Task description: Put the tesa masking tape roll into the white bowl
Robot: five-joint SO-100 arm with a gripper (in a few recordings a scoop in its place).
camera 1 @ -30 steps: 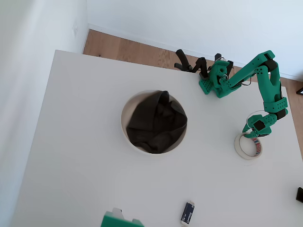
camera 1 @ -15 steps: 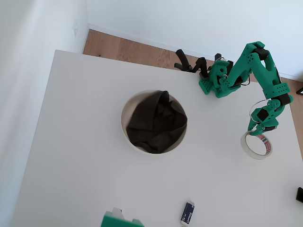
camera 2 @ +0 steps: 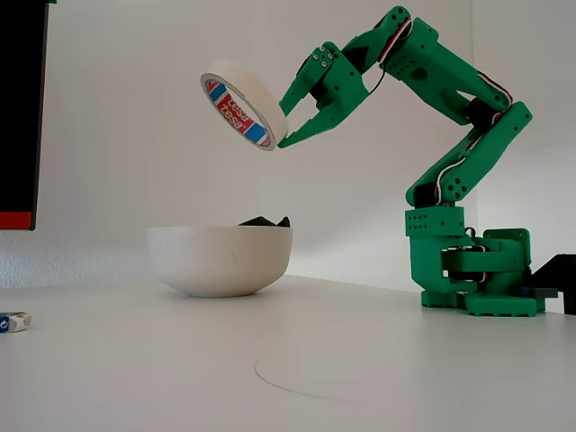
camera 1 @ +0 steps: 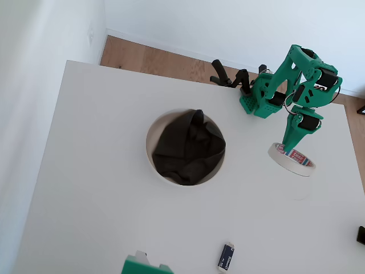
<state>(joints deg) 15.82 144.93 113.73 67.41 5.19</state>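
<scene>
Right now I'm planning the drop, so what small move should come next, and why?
Probably carry the tesa masking tape roll sideways toward the white bowl. The gripper holds it high above the table, but the overhead view shows it off to the bowl's right, not over it.

We see a white table carrying a white bowl near its middle, with dark cloth heaped inside. The green arm base stands at the table's far edge toward the right corner in the overhead view. Near the table's near edge we find a small dark blue packet, and a green block sits right at that edge, cut off by the frame.
</scene>
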